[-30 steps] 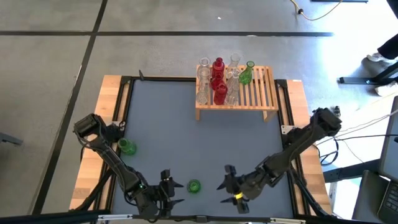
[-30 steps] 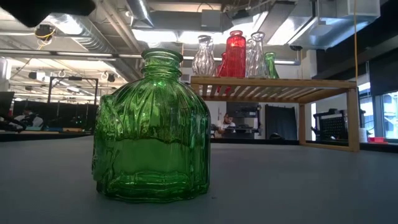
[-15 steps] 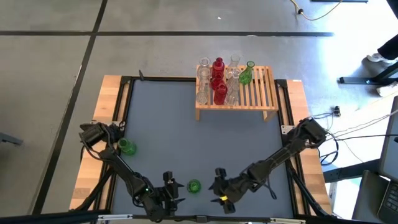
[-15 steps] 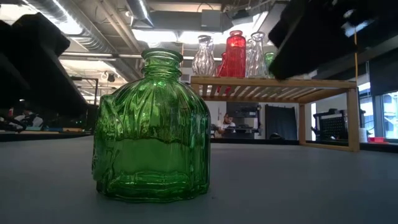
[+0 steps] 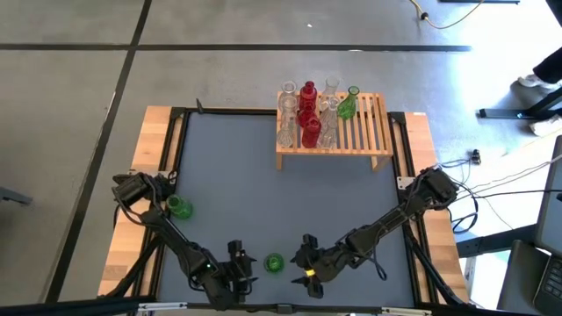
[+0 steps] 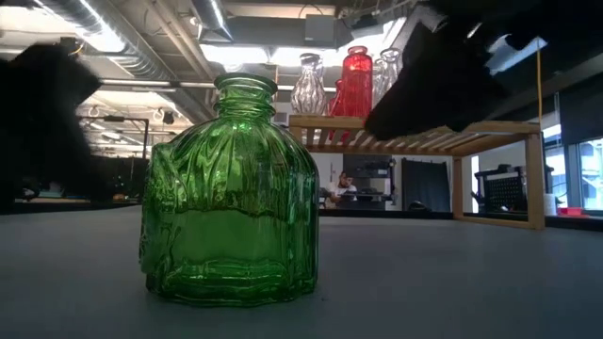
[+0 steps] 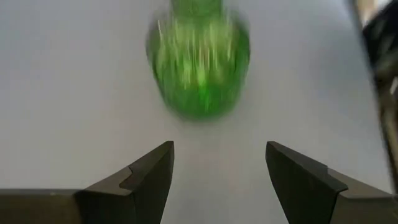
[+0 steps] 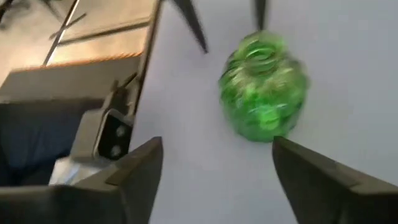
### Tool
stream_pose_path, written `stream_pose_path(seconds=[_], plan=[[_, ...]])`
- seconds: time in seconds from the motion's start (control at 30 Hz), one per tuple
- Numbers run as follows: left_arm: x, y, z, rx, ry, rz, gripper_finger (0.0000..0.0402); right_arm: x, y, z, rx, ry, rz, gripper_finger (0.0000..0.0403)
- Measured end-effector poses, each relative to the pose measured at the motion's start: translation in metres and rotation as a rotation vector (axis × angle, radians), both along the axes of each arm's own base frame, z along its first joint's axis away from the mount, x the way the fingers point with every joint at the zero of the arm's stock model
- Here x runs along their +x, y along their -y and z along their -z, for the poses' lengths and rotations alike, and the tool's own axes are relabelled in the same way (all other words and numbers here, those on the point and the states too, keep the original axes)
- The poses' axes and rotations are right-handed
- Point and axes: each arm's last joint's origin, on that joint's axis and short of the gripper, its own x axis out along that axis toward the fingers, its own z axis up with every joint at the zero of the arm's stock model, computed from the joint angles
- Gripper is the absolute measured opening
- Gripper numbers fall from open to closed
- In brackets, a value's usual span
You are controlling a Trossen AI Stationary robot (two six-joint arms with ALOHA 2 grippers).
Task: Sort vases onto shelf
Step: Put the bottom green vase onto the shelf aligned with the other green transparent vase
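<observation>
Down at the near table edge, a squat green vase (image 5: 274, 262) is seen upright on the dark mat (image 5: 263, 193), flanked by both grippers. Left gripper (image 5: 244, 268) is set just beside it on one side, fingers (image 7: 149, 174) spread apart, nothing held. Right gripper (image 5: 299, 263) is set near it on the other side, fingers (image 8: 140, 165) also spread, nothing gripped; vase not touched by either. A 2nd green vase (image 5: 179, 208) is seen by the left arm's base. Remaining vases, red, clear & one green, are grouped on the shelf (image 5: 369, 132) at the far side.
</observation>
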Motion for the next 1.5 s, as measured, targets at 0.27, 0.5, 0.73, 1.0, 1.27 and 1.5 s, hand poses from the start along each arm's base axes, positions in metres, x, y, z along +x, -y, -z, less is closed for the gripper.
stream_pose_path(seconds=[0.27, 0.5, 0.73, 1.0, 1.27, 1.5], plan=[[-0.021, -0.003, 0.009, 0.042, -0.117, -0.074, 0.0248, 0.005, 0.004, -0.005, -0.109, 0.122, 0.142, 0.0374], [-0.039, -0.003, 0.025, 0.073, 0.151, -0.116, 0.0248, 0.009, 0.003, -0.011, -0.152, 0.220, 0.152, 0.0370], [-0.036, -0.021, 0.040, -0.176, 0.260, -0.122, 0.0248, 0.012, 0.003, -0.009, -0.148, 0.229, 0.085, 0.0354], [-0.017, -0.024, 0.034, -0.131, 0.262, -0.040, 0.0247, 0.022, -0.001, 0.017, -0.146, 0.234, 0.090, 0.0338], [-0.011, -0.026, 0.049, -0.114, 0.232, -0.052, 0.0247, 0.034, 0.004, 0.032, -0.097, 0.258, 0.082, 0.0316], [-0.011, -0.026, 0.049, -0.113, 0.235, -0.056, 0.0247, 0.037, 0.008, 0.035, -0.124, 0.258, 0.076, 0.0236]])
